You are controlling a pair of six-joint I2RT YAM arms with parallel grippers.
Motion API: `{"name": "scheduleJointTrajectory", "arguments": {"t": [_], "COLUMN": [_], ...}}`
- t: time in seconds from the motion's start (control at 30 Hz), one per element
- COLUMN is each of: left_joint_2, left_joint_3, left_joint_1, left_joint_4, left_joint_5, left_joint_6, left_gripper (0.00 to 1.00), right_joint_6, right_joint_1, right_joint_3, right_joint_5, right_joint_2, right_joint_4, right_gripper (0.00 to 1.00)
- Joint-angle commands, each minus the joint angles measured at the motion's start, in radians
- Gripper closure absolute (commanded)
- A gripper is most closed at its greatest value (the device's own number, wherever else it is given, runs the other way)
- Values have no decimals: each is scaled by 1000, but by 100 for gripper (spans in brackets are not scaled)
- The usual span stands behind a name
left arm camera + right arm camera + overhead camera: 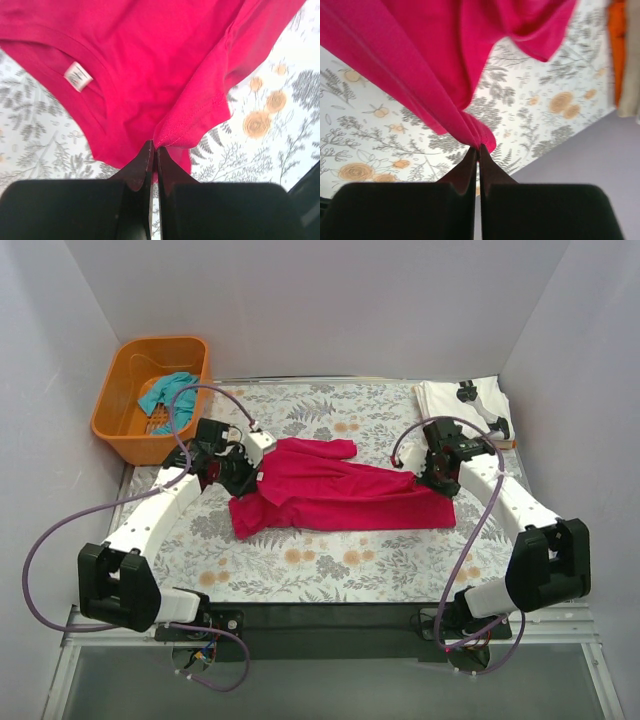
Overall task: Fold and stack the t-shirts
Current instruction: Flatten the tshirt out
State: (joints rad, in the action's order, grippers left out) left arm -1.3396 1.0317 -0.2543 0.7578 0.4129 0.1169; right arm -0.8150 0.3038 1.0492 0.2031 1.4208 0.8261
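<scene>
The magenta-red t-shirt (335, 490) lies mostly on the middle of the floral table, its two ends lifted in my two grippers. My left gripper (250, 472) is shut on its left edge, next to the collar with the white label (78, 76); the pinched hem shows in the left wrist view (185, 132). My right gripper (432, 475) is shut on the right end, where a gathered fold (470, 127) runs into the jaws. The white t-shirt with black marks (465, 405) lies folded at the back right. The teal t-shirt (165, 395) lies in the orange basket.
The orange plastic basket (120, 420) stands at the back left corner of the table. White walls close in the back and both sides. The floral cloth (330, 560) covers the table, and the arm bases sit at its near edge.
</scene>
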Motion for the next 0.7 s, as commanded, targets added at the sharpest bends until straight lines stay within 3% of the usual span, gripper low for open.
{"name": "scheduleJointTrajectory", "arguments": {"t": [0.0, 0.13, 0.4, 0.67], "left_joint_2": [22, 51, 172, 448], "left_joint_3": [102, 235, 532, 634], "left_joint_1": [24, 43, 58, 58], "left_joint_4": [-6, -3, -54, -156], "left_joint_5": [26, -15, -236, -260], "left_joint_6": [87, 151, 302, 334], "left_gripper": [100, 100, 100, 100], "right_joint_6": [4, 2, 43, 60], "right_joint_1": [-22, -34, -35, -35], "right_joint_3": [133, 254, 501, 750], "right_joint_5": [2, 10, 41, 27], "right_joint_2": [-19, -59, -213, -370], "right_joint_4": [10, 22, 22, 18], "right_gripper": [99, 99, 99, 99]}}
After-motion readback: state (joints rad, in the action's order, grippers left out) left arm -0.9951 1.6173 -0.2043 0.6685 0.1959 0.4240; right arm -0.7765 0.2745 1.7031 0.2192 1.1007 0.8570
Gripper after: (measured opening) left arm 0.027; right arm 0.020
